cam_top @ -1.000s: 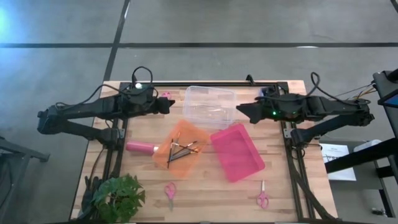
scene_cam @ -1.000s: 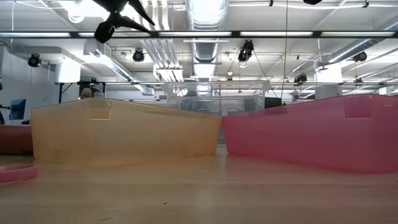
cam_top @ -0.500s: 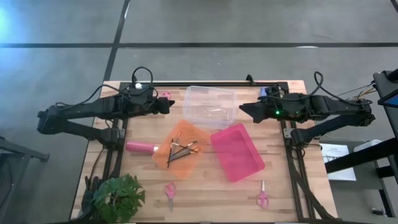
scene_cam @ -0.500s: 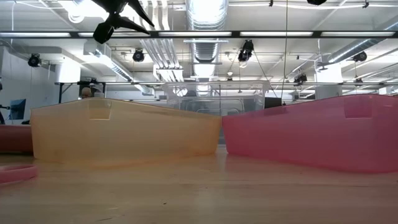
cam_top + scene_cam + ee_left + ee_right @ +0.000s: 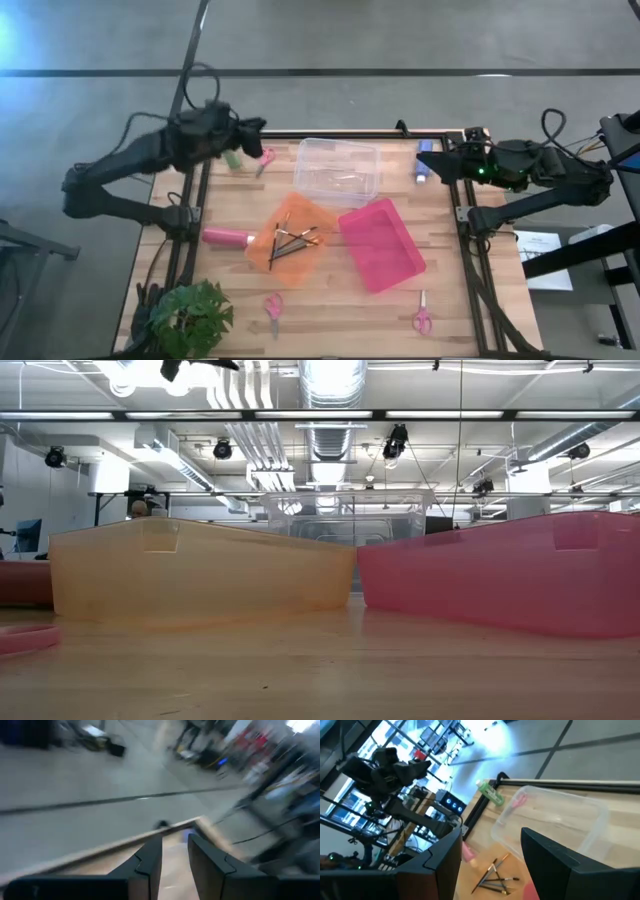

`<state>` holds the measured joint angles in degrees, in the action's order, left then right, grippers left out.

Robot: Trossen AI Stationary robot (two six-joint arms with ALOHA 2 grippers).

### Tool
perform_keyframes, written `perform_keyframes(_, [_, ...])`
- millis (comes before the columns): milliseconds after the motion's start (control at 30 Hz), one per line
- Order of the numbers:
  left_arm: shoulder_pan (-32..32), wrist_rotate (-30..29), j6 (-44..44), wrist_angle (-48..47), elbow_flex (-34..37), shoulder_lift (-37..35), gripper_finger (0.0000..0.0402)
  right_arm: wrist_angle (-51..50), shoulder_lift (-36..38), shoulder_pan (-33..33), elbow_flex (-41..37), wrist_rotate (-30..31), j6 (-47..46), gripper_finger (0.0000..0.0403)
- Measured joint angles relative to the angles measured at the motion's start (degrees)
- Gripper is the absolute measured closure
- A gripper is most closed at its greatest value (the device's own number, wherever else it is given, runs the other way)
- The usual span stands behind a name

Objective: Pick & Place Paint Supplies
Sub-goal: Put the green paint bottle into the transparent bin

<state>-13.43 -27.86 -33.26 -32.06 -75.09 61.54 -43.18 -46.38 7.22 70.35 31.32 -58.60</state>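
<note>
Several thin paintbrushes lie in the orange tray; the right wrist view shows these brushes too. The green bottle lies near the table's far left corner. The pink-red bottle lies left of the orange tray. The blue bottle lies by the far right edge. My left gripper hangs high over the far left edge, fingers slightly apart and empty. My right gripper hovers beside the blue bottle, partly open and empty.
A clear bin sits at the far middle and a pink tray right of the orange one. Pink scissors lie by the green bottle and near the front edge. A plant occupies the near left corner.
Both arms have drawn back from the clear bin. My left gripper has risen and moved toward the far left corner, uncovering the green bottle. My right gripper has pulled back toward the right edge, uncovering the blue bottle.
</note>
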Motion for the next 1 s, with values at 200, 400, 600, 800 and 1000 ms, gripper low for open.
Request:
perform_keyframes(200, [-12.38,1.88,-4.41,-37.77,-22.05,10.1,0.03,-0.04,0.23,0.0,0.0,0.36,0.43,0.0206])
perform_keyframes(400, [-24.18,11.26,-0.4,-57.97,-35.63,21.59,0.03,0.0,-0.07,0.0,0.0,0.35,0.84,0.0206])
perform_keyframes(600, [-29.76,16.21,7.15,-57.7,-35.96,28.44,0.03,0.09,0.52,0.0,0.0,0.33,1.21,0.0206])
perform_keyframes(800, [-35.5,15.91,9.33,-58.04,-31.26,33.29,0.03,0.17,0.64,0.01,0.0,0.32,0.78,0.0206])
perform_keyframes(1000, [-40.85,14.38,8.42,-57.99,-23.84,34.03,0.03,0.1,0.63,0.0,0.0,0.32,1.21,0.0206])
